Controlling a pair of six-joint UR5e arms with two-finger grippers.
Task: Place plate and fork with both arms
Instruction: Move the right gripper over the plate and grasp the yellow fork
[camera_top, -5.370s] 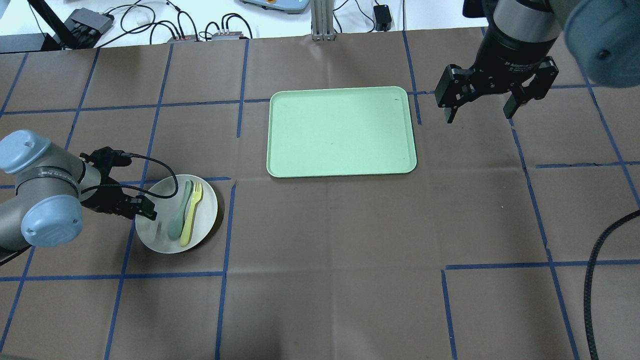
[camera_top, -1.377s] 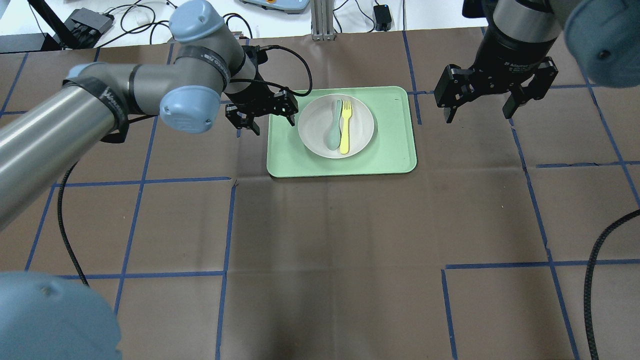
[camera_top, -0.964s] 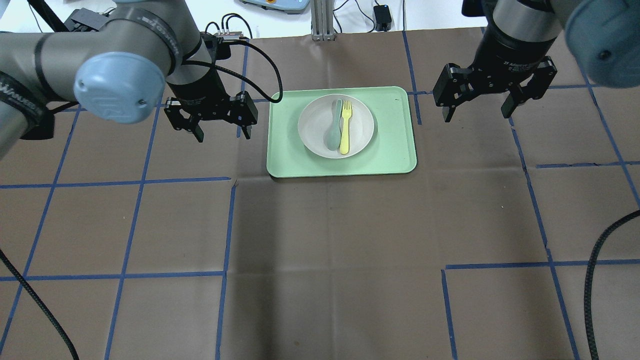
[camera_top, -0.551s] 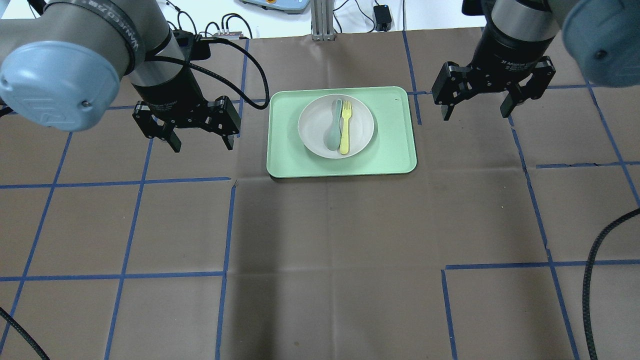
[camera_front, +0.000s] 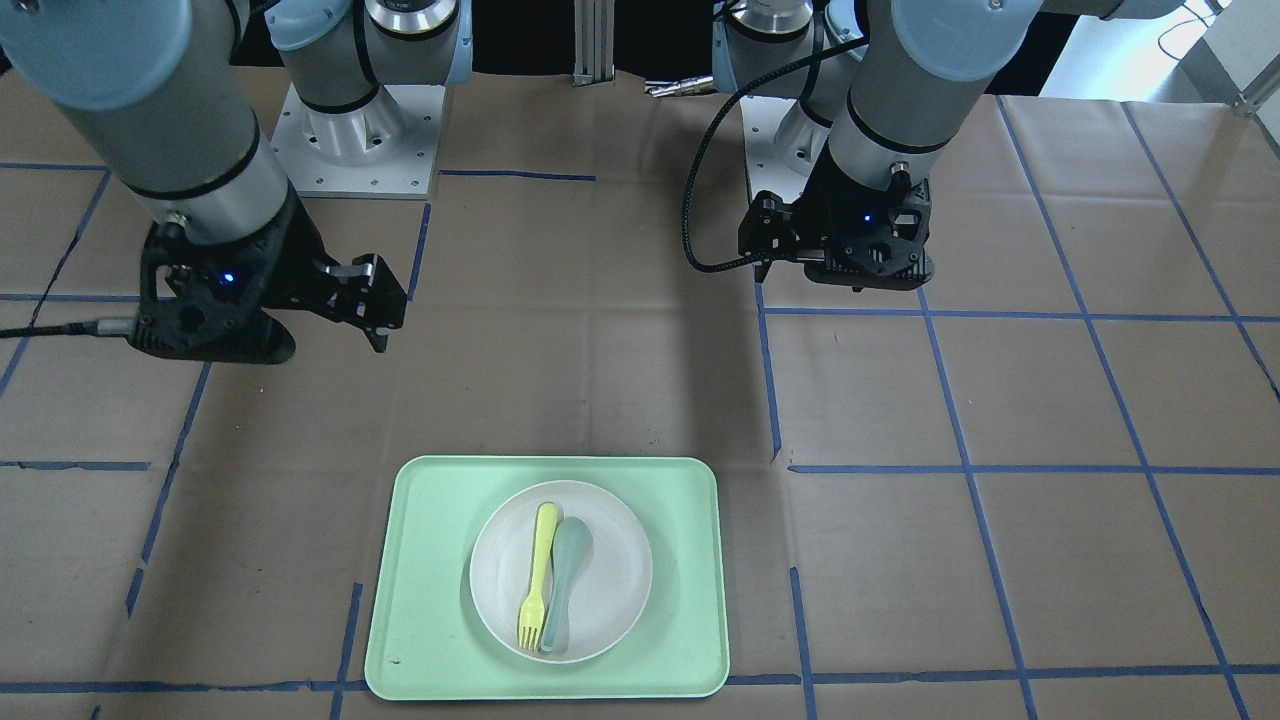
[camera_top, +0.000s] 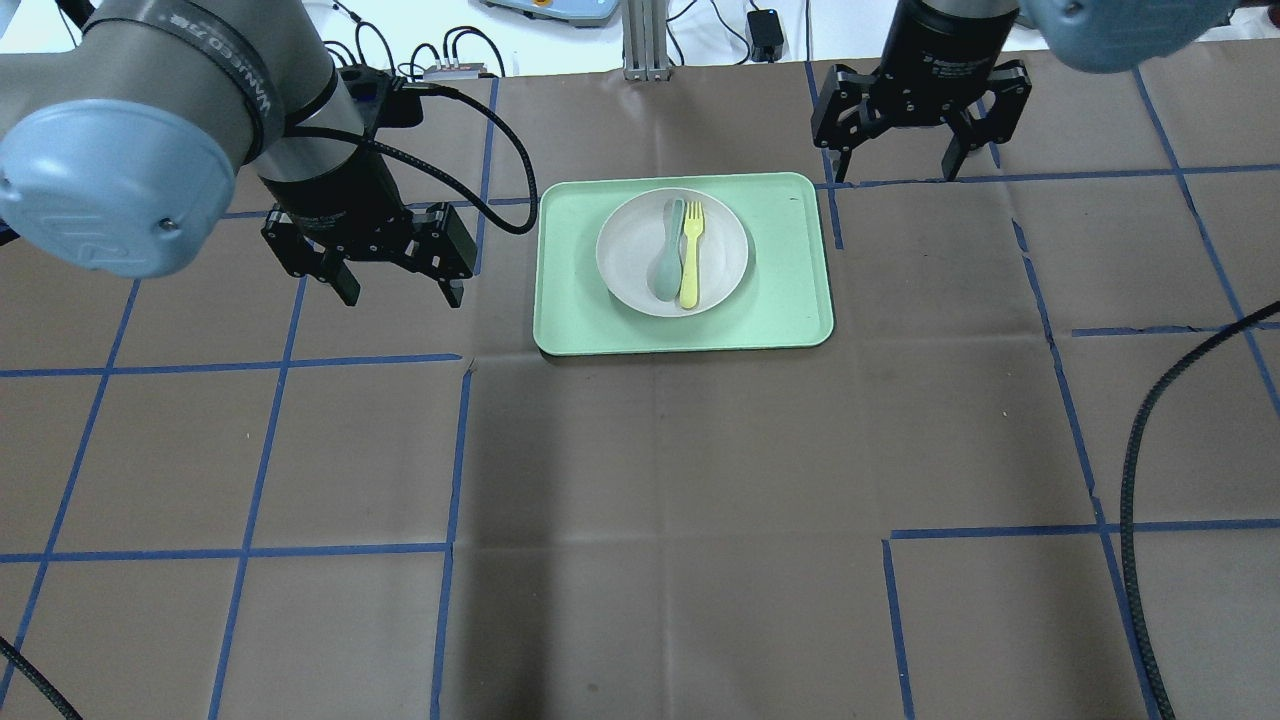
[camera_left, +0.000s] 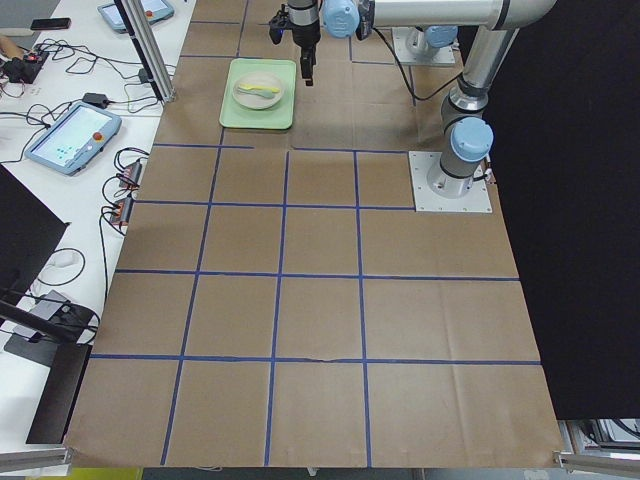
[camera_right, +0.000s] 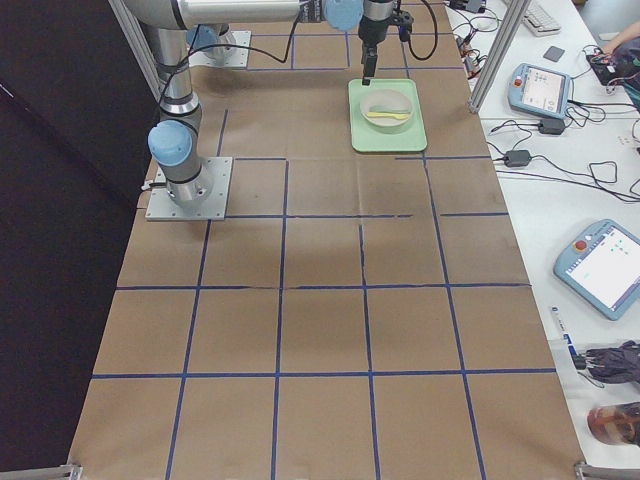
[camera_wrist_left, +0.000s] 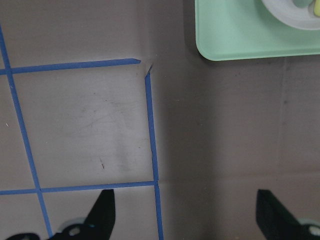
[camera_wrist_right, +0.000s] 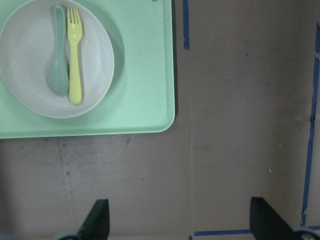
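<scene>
The off-white plate (camera_top: 625, 255) sits on the mint-green tray (camera_top: 780, 300), towards its far side. The pale-yellow fork (camera_top: 690, 255) lies in the plate beside a teal-grey spoon (camera_top: 665, 262). My left gripper (camera_top: 403, 297) is open and empty, above the table to the left of the tray. My right gripper (camera_top: 893, 172) is open and empty, above the table just beyond the tray's far right corner. The right wrist view shows the plate (camera_wrist_right: 97, 60), the fork (camera_wrist_right: 75, 60) and the spoon (camera_wrist_right: 57, 65) ahead on its left. The front view shows the fork (camera_front: 535, 575) too.
Brown paper with blue tape lines covers the table. The left wrist view shows the tray's near corner (camera_wrist_left: 240, 35) at top right. A metal post (camera_top: 645, 40) and cables lie along the far edge. A black cable (camera_top: 1135, 470) hangs at the right.
My left arm carried the plate with fork and spoon from the front left onto the tray, let go and drew back left. My right gripper has moved left and farther away.
</scene>
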